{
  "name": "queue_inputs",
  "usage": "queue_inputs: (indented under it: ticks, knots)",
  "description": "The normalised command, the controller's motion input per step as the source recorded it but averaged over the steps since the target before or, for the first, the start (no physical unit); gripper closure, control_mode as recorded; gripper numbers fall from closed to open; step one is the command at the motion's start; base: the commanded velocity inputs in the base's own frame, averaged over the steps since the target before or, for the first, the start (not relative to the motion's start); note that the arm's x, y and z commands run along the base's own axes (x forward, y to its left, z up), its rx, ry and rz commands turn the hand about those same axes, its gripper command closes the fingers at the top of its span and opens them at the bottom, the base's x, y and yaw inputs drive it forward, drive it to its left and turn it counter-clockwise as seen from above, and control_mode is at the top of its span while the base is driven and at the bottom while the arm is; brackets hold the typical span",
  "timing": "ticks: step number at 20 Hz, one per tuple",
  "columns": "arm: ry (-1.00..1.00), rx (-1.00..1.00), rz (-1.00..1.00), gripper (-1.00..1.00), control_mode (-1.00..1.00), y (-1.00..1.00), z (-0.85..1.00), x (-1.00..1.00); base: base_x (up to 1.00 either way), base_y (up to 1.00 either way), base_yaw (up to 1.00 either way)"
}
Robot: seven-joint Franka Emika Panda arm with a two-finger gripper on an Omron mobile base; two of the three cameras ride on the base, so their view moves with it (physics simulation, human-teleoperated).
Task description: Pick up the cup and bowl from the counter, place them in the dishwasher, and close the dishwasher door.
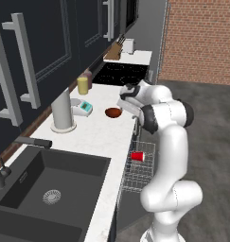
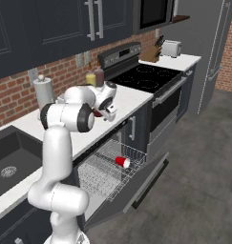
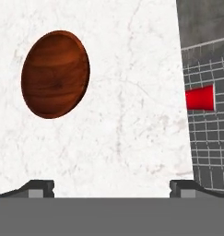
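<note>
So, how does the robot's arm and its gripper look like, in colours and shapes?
The arm is built of glossy white rounded segments with dark grey bands at the joints. No cables or markings are visible. The gripper ends in two small dark fingertips with grey pads.

The left base view looks forward and down along the counter [image 1: 95,132] from behind the arm's left, sink nearest. The right base view faces the same counter from the arm's right, farther back. Both share the bowl [image 1: 113,112] and cup [image 2: 121,162]. The hand view looks down at the counter beside the bowl.
</note>
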Motion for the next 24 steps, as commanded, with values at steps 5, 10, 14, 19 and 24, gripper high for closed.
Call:
queue_inputs:
  ticks: [5, 10, 14, 19, 24]
  knots:
    - [0.02, 0.00, 0.00, -1.00, -1.00, 0.26, -0.15, 0.24, 0.00, 0.00, 0.00]
    - [0.04, -0.02, -0.02, -1.00, -1.00, 0.05, -0.21, 0.16, 0.00, 0.00, 0.00]
    - [0.03, -0.04, -0.07, -1.00, -1.00, 0.00, -0.23, 0.17, 0.00, 0.00, 0.00]
    - [0.03, -0.01, -0.08, -1.00, -1.00, 0.00, -0.20, 0.37, 0.00, 0.00, 0.00]
    - [0.01, 0.00, -0.05, -1.00, -1.00, 0.01, -0.10, 0.45, 0.00, 0.00, 0.00]
